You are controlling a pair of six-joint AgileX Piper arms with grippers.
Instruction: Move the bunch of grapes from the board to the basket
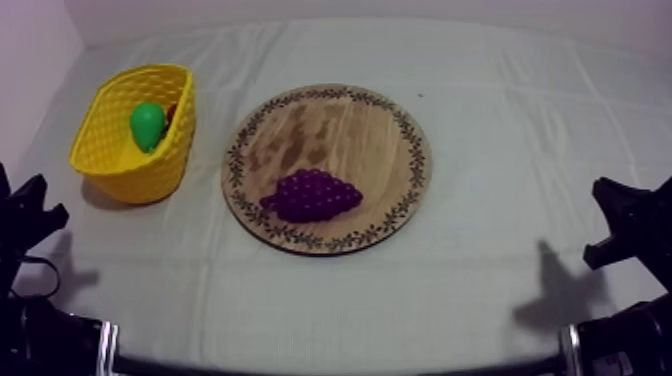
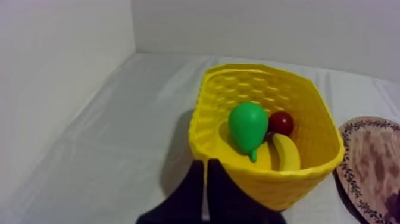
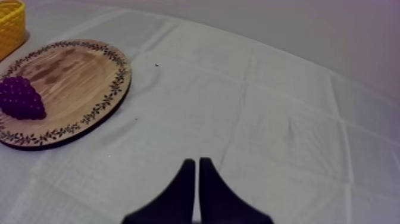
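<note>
Top view, from where I stand: the knobbly purple bunch of toy grapes (image 1: 312, 194) lies on the round wooden board with the patterned rim (image 1: 330, 125), on the side nearest the arms and just inside the rim. Nothing else is on the board.

I'd guess the bunch is light and stiff, a moulded toy rather than anything that squashes. Its bumpy surface should give the fingers some purchase, though the rounded beads could let it roll or slip. The thick middle, taken across the narrow way, looks the safest hold.

The yellow woven-pattern basket (image 1: 150, 172) stands on the grey-white cloth (image 1: 500, 280) just beside the board, on the left arm's side. In it are a green pear (image 2: 247, 126), a small red fruit (image 2: 281, 123) and a yellow banana (image 2: 286, 154), bunched together. Some floor looks free at the near end.

The left gripper (image 2: 206, 173) hangs by the basket's outer wall, fingers pressed together on nothing. The right gripper (image 3: 197, 170) is over bare cloth, well apart from the board, fingers likewise together and empty.
</note>
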